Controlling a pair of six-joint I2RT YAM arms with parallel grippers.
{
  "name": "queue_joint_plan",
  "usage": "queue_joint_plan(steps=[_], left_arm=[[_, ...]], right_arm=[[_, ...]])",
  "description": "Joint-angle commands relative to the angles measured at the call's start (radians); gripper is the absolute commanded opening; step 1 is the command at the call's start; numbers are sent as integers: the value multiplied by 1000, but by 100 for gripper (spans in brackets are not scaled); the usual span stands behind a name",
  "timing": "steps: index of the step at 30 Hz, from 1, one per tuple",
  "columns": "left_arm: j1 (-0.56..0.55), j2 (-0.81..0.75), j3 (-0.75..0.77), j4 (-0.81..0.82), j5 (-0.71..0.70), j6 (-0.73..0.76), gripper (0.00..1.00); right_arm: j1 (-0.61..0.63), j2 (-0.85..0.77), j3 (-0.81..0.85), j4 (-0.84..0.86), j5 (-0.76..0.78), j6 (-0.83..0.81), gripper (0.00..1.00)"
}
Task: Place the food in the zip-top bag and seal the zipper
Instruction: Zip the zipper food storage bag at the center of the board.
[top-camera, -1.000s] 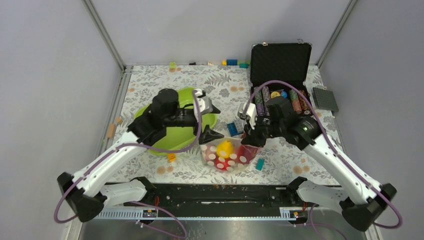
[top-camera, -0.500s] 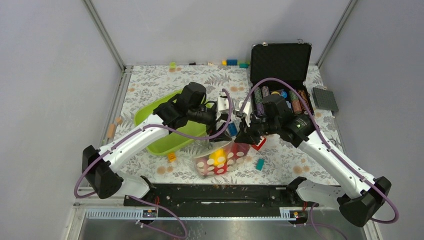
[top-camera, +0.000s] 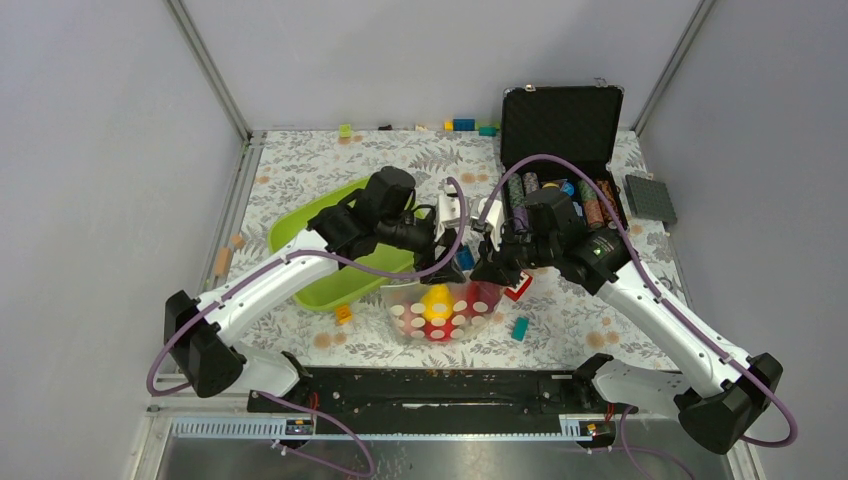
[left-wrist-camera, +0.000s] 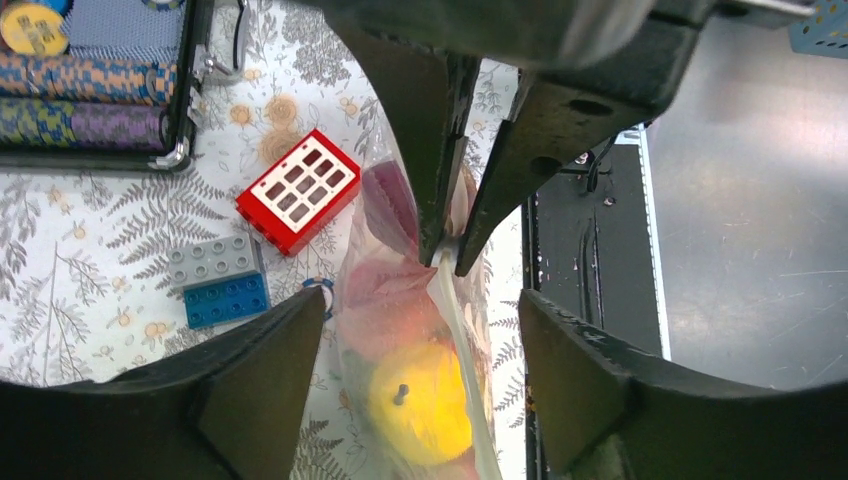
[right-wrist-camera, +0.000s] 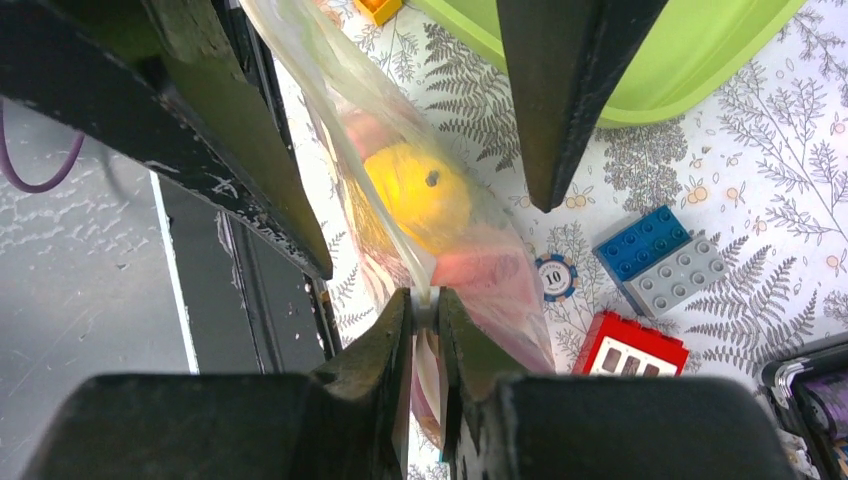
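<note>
The right gripper (right-wrist-camera: 425, 300) pinches the zipper (left-wrist-camera: 460, 330) of the bag (top-camera: 440, 312) with closed fingers, while the left gripper (left-wrist-camera: 420, 298) is closing around the bag with the pear (left-wrist-camera: 420, 400) inside.

tools: two, the left tool (left-wrist-camera: 420, 298) and the right tool (right-wrist-camera: 425, 300)
zip-top bag (top-camera: 440, 312): one
yellow pear (left-wrist-camera: 420, 400) in the bag: one
pink and dark red food (left-wrist-camera: 385, 290) in the bag: too squashed to count
green tub (right-wrist-camera: 640, 60): one
black case (top-camera: 560, 118): one
poker chips (top-camera: 590, 200) in the case: too many to count
loose poker chip (right-wrist-camera: 553, 276) on the worktop (top-camera: 300, 160): one
red block (left-wrist-camera: 297, 190): one
blue block (left-wrist-camera: 225, 298): two
grey block (left-wrist-camera: 210, 262): one
small teal block (top-camera: 520, 327): two
small orange block (top-camera: 343, 315): one
grey flat plate (top-camera: 651, 198): one
</note>
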Motion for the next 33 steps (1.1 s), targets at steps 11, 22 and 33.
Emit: queue_joint_plan(steps=[11, 22, 33], left_arm=[[-51, 54, 16, -65, -99, 1, 50], [-52, -60, -125, 0, -244, -17, 53], [-52, -149, -249, 148, -199, -46, 55]], right_arm=[[4, -33, 65, 71, 33, 142, 2], [4, -62, 42, 61, 20, 136, 2], [4, -55, 28, 53, -72, 85, 2]])
